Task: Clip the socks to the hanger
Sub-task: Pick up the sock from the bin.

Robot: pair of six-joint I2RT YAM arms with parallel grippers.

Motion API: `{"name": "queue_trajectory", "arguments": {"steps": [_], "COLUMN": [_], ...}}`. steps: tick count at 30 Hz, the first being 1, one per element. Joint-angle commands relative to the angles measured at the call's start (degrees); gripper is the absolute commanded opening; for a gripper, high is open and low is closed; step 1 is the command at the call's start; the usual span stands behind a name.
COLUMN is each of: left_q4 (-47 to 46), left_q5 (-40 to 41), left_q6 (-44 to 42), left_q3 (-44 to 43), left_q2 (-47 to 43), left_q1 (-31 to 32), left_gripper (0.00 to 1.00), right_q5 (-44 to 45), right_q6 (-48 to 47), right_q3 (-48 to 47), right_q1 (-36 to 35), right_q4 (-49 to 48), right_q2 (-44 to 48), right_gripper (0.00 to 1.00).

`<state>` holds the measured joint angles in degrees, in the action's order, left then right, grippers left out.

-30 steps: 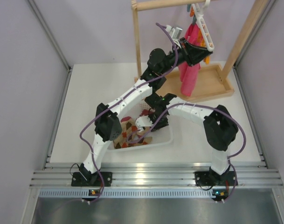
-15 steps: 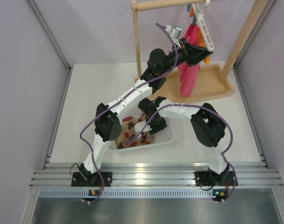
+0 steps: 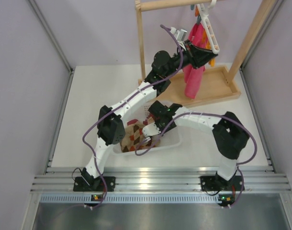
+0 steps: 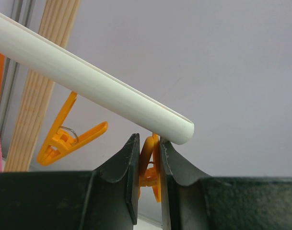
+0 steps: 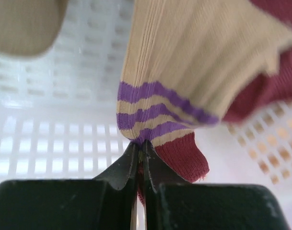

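Table [image 3: 88, 105]: white top that carries the rack and the basket.
Wooden rack [image 3: 140, 38]: stands at the far right, its uprights rising from a shallow wooden tray.
Basket [image 3: 172, 142]: white perforated plastic, near the middle, with socks inside.
Pink cloth [image 3: 196, 72]: hangs below the hanger, over the tray.
Hanger [image 3: 210, 28]: slim and white, hooked on the rack's top bar at the far right.
Left gripper [image 4: 148, 143]: raised to the hanger, with its fingers clamped on an orange clip [image 4: 149, 167] under the bar's end.
Right gripper [image 5: 140, 146]: down in the basket, with its fingers pressed together on the striped sock [image 5: 184, 72].
Striped sock: beige with purple bands and a maroon end, pinched at its edge.
Argyle socks [image 3: 131, 136]: lie in the basket's left part.
Second clip [image 4: 69, 136]: orange, hangs left of the pinched one.
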<state>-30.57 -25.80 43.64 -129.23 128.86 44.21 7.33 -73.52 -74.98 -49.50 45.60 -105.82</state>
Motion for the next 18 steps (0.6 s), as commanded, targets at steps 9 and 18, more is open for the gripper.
{"name": "queue_trajectory", "arguments": {"steps": [9, 18], "left_q4": [-1.43, -0.90], "left_q5": [1.72, 1.19], "left_q6": [1.63, 0.92], "left_q3": [1.70, 2.23], "left_q2": [-4.05, -4.84], "left_q1": [-1.23, -1.23], "left_gripper": [0.00, 0.00], "right_q5": [6.72, 10.43], "right_q6": [-6.89, -16.75], "right_q3": [14.92, 34.88], "right_q1": [-2.01, -0.25], "right_q4": [-17.64, -39.87], "right_q2": [26.33, 48.48], "right_gripper": [0.00, 0.00]}}
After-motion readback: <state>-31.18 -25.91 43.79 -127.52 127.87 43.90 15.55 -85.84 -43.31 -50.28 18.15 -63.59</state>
